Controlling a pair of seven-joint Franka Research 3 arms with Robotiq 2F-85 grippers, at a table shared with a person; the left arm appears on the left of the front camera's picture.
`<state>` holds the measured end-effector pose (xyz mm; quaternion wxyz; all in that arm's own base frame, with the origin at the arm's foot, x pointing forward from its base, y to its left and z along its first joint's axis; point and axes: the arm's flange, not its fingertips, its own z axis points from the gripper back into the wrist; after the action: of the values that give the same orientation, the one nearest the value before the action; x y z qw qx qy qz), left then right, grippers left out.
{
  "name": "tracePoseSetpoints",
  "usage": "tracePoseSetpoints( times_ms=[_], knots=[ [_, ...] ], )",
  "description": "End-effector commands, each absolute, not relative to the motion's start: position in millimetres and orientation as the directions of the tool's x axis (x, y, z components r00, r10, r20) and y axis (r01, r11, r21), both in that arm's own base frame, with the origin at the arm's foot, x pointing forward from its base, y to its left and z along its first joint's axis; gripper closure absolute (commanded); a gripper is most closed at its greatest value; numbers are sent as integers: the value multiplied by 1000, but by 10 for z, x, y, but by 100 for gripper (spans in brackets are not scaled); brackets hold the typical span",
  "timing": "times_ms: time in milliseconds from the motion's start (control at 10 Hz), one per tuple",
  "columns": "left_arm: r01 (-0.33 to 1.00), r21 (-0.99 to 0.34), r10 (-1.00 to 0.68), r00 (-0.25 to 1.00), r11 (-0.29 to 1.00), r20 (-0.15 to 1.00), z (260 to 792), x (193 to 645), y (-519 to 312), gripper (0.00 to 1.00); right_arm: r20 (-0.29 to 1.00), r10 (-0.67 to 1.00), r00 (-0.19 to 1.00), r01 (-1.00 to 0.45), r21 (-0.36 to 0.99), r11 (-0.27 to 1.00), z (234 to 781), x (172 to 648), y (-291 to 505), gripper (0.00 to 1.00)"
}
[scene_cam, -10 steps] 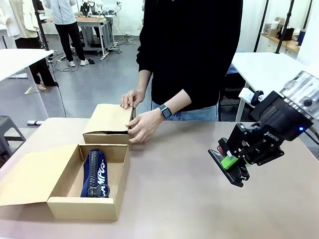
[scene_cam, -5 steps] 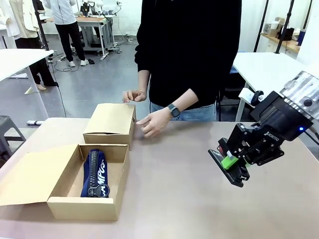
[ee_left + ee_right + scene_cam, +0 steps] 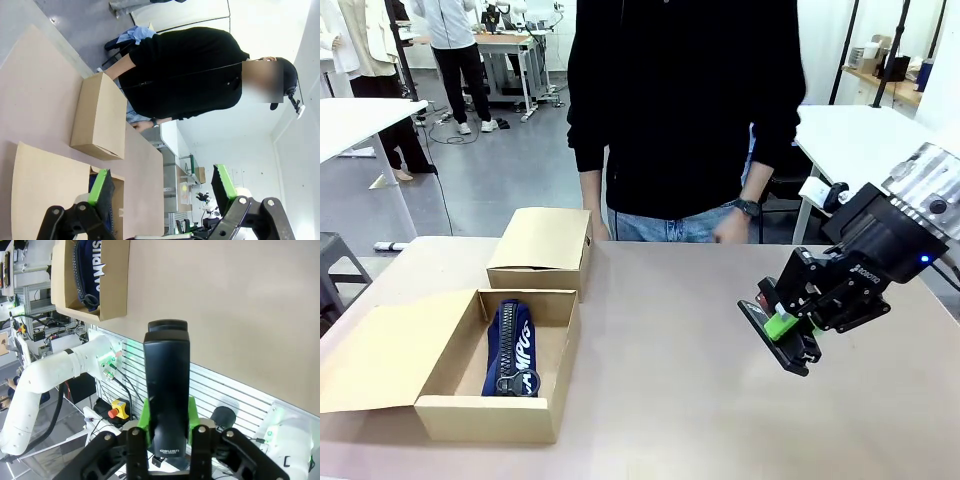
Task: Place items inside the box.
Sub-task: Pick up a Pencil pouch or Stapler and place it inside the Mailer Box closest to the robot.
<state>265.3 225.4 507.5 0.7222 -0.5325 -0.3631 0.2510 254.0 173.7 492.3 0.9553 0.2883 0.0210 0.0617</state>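
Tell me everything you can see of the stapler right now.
The stapler is black, glossy, long and narrow, with small pale print near its gripped end and a red part on one side. The right tool clamps its sides with green pads, holding it tilted in the air above the table.

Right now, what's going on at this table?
The right gripper holds the stapler in the air over the right side of the table, well away from the box. The box's lid is open and the pouch already lies inside. The left gripper is open and empty. A person stands at the far side, touching nothing on the table, near a smaller box.
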Motion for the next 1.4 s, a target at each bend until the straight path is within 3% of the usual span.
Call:
tracePoseSetpoints(
  times_ms=[0,500,800,900,1000,1300],
  knots=[
    [59,-951,750,601,302,276,5044,2649,2228,0,-4,130,991,-106,553,826,4923,2540,1738,68],
    [59,-951,750,601,302,276,5044,2649,2228,0,147,313,938,-345,466,815,4900,3302,3812,68],
    [59,-951,750,601,302,276,5044,2649,2228,0,172,249,953,-297,381,876,4548,3389,5041,68],
    [59,-951,750,601,302,276,5044,2649,2228,0,158,258,953,-298,356,885,4455,3399,5170,68],
    [59,-951,750,601,302,276,5044,2649,2228,0,154,333,930,-366,465,806,4566,3232,4685,68],
    [59,-951,750,601,302,276,5044,2649,2228,0,154,333,930,-366,465,806,4566,3232,4685,68]
  ],
)
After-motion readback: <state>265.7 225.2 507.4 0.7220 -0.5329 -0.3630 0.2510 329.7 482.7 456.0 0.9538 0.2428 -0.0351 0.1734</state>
